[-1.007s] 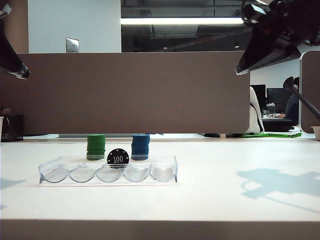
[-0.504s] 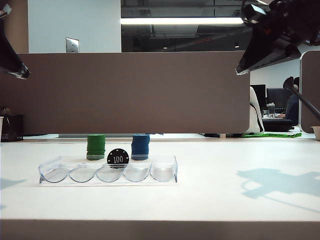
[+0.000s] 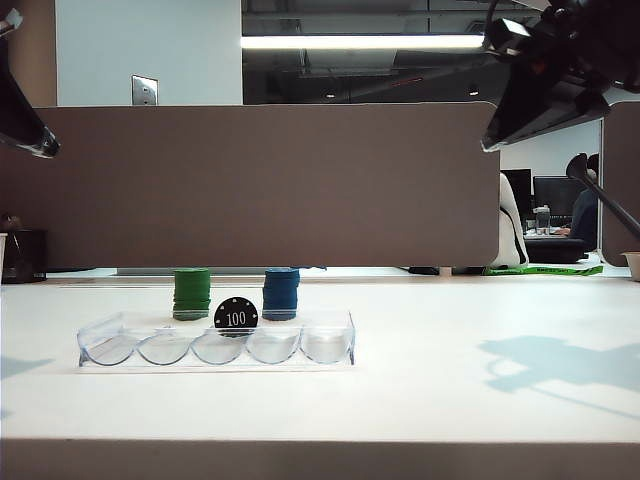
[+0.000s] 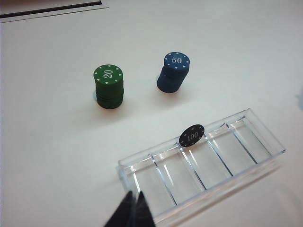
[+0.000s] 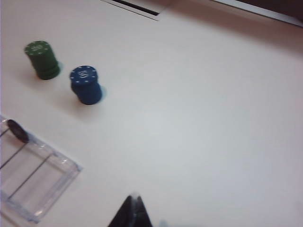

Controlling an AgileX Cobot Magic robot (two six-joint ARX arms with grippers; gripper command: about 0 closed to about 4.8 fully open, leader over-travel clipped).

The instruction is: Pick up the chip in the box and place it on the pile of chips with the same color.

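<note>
we see the chip [image 3: 236,317] standing on edge in the middle slot of the box [image 3: 330,348] on the table [image 3: 450,400], leaning against its far wall (the white "100" faces us). behind the box stand a green stack [image 3: 191,293] and a blue stack [image 3: 281,293], well apart from each other. the left gripper [image 4: 132,208] hangs high at the left, fingers pressed together on nothing. the right gripper [image 5: 132,210] hangs high at the right, fingers likewise together
</note>
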